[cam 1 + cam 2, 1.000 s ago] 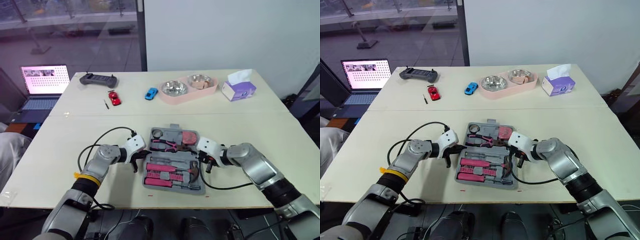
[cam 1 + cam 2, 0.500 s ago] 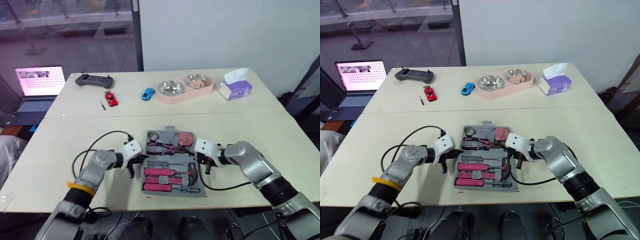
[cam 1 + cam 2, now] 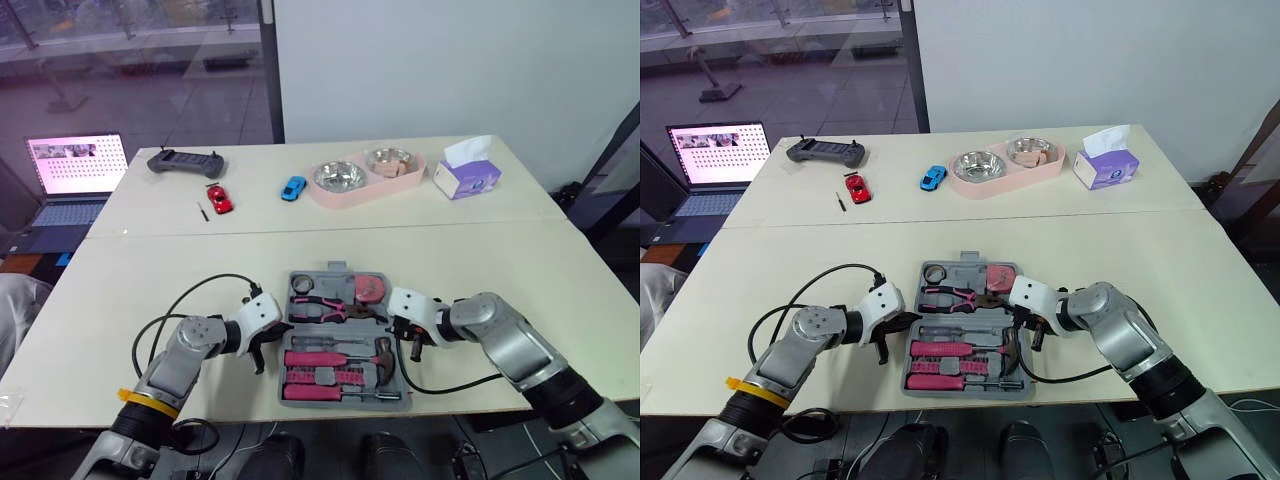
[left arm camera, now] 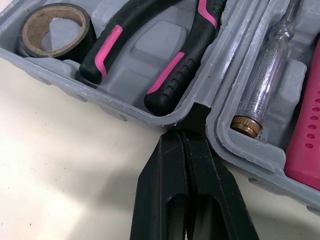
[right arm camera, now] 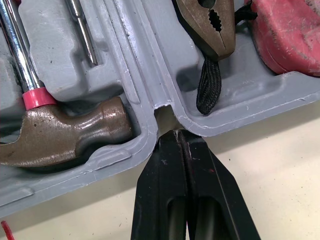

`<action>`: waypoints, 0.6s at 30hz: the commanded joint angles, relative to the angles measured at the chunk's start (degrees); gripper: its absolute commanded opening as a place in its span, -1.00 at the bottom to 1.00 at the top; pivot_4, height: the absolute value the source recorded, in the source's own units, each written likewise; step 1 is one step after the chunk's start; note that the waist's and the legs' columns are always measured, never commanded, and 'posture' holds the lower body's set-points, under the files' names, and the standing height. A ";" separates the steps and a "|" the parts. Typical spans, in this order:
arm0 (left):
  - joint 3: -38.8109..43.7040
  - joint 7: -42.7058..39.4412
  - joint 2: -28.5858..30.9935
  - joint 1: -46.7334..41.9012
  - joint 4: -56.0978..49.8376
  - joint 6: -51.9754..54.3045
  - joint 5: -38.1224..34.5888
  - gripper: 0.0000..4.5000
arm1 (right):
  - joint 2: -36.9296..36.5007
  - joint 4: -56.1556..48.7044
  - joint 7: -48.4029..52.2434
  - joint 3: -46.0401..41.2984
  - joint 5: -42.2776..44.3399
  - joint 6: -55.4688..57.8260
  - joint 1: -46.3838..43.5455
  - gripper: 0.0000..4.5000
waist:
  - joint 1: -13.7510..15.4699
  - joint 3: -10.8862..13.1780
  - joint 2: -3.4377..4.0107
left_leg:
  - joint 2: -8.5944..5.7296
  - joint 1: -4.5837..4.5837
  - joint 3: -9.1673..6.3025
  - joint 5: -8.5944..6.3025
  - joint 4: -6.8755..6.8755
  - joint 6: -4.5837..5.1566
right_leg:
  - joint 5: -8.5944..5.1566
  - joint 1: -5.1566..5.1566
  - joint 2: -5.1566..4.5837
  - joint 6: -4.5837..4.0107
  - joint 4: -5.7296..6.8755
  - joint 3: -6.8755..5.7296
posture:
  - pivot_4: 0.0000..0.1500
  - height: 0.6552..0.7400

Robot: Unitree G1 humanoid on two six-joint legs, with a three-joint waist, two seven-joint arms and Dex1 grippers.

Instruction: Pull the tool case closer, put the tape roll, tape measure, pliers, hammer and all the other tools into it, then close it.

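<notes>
moulded grey plastic tool case (image 3: pixel 340 345)

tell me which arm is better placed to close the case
Right, narrowly: left gripper and right gripper both rest shut at the tool case hinge notches, but the right sits nearer its far half.

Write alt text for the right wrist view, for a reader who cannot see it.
The right gripper, its black fingers shut, has its tips at a notch in the rim of the open grey tool case on a cream table. A hammer head lies in one half; pliers and a pink tape measure in the other.
</notes>
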 commanded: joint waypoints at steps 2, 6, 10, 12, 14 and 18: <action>-2.84 -1.09 -0.49 2.64 -0.96 1.70 -0.63 -1.00 | 1.66 -2.05 0.87 0.83 0.58 -1.93 -1.08 -0.97 | -0.03 0.00 0.00 | 0.00 0.00 0.00 0.00 0.00 0.00 | 0.00 0.00 0.00 0.00 0.00 0.00 | 1.00 1.00; -2.79 -1.09 0.10 3.60 -2.76 2.71 -0.92 -1.00 | 1.73 -1.34 1.13 0.98 0.15 -2.50 -1.42 -0.97 | -0.06 0.00 0.00 | 0.00 0.00 0.00 0.00 0.00 0.00 | 0.00 -0.01 0.00 0.00 0.00 0.00 | 1.00 1.00; -2.46 -0.88 1.02 4.48 -3.38 2.46 -0.75 -1.00 | 1.90 -1.07 1.69 1.13 -0.11 -2.72 -1.53 -0.97 | -0.10 0.00 0.00 | 0.01 0.00 0.00 0.00 0.00 0.00 | 0.00 -0.01 0.00 0.00 0.00 0.00 | 1.00 1.00; -2.40 -0.67 1.18 4.63 -3.42 2.55 -0.76 -1.00 | 1.89 -1.04 1.81 1.08 -0.18 -2.75 -1.47 -0.97 | -0.08 0.00 0.00 | 0.02 0.00 0.00 0.00 -0.01 0.00 | 0.00 -0.01 0.01 0.00 0.00 0.00 | 1.00 1.00; -2.30 -0.22 1.08 4.62 -3.43 2.59 -0.72 -1.00 | 1.74 -1.03 1.94 1.03 -0.25 -2.95 -1.39 -0.97 | -0.08 0.00 0.00 | 0.02 0.00 0.00 0.00 -0.01 0.00 | 0.00 -0.01 0.01 0.00 0.00 0.00 | 1.00 1.00; -2.28 0.29 1.19 4.82 -3.63 2.92 -0.62 -1.00 | 1.32 -1.29 2.09 0.73 -0.24 -2.70 -1.14 -0.97 | -0.05 0.00 0.00 | 0.02 0.00 0.00 0.00 -0.01 -0.01 | 0.00 -0.01 0.00 0.00 0.00 0.00 | 1.00 1.00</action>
